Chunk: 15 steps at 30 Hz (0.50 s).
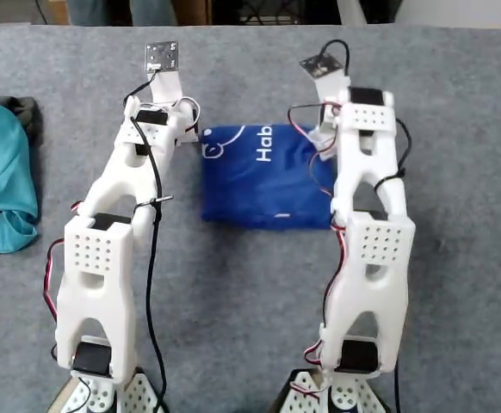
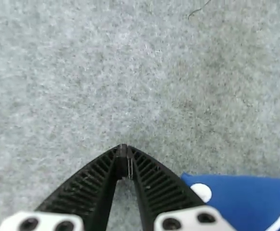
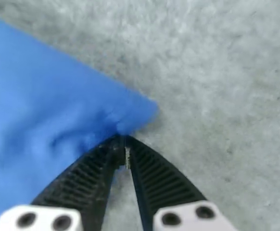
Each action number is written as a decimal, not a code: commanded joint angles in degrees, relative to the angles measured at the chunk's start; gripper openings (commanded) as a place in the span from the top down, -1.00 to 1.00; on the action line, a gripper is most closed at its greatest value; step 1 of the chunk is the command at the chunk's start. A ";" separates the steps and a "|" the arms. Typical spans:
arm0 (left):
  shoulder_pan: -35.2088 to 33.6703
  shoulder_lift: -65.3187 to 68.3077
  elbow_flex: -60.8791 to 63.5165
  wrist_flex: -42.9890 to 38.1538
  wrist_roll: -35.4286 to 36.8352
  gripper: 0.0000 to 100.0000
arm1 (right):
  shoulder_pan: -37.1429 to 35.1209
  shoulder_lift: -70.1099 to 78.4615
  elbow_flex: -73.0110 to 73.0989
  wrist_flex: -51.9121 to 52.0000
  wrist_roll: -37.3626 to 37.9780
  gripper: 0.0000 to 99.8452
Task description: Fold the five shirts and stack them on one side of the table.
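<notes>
Blue shirt (image 1: 263, 181): folded rectangle, mid-table (image 1: 233, 292) between the two arms; long axis runs left to right.
Left gripper (image 2: 122, 153): jaws closed, empty, over bare table; the shirt's far left corner lies just to its right.
Right gripper (image 3: 122, 147): jaws closed, tips touching the far right corner; a nip on cloth cannot be confirmed.
Nearer arm: right, by contact.
Teal shirt (image 1: 1, 163): left edge, well apart.

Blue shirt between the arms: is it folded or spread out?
Folded. The blue shirt lies as a compact rectangle with straight edges on the grey table, no sleeves sticking out.
</notes>
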 commanded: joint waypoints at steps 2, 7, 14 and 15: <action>-0.75 -0.70 -3.38 0.35 0.44 0.94 | 0.62 -0.31 -13.85 8.35 0.09 0.97; -1.01 -1.05 -3.21 0.44 0.44 0.94 | 0.53 -0.04 -22.46 13.54 0.18 0.97; 1.10 -4.92 -10.86 14.24 0.44 0.94 | -0.09 -0.22 -36.18 23.21 -1.23 0.97; 1.45 -5.71 -12.00 16.53 0.44 0.94 | -0.44 -0.04 -36.09 22.95 -1.49 0.97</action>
